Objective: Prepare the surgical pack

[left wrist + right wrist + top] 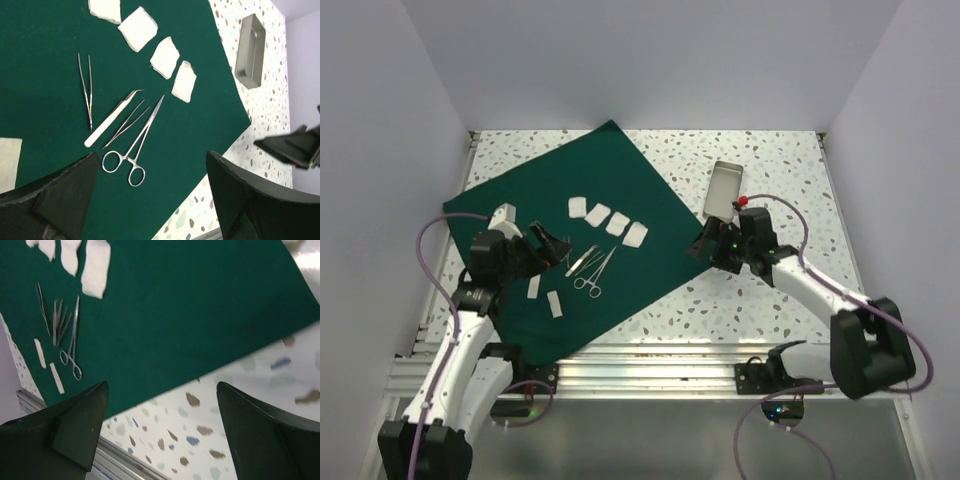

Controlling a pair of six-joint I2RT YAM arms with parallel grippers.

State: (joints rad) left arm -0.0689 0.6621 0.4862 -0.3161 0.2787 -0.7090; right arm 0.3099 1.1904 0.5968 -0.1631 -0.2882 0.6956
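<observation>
The left tool (pixel 548 243) and right tool (pixel 706 240) hang spread and empty at the green cloth (pixel 620 180), where a snagged edge could scatter forceps (pixel 592 280) and gauze pads (pixel 618 221).

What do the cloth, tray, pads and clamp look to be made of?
Cloth: dark green fabric, maybe felt-like; matte, lying flat with no glare.
Tray: metal, probably steel; dull grey brushed sheen.
Pads: white gauze or cotton; soft, uneven edges.
Clamp: polished steel by its look; thin bright highlights along the arms.
</observation>
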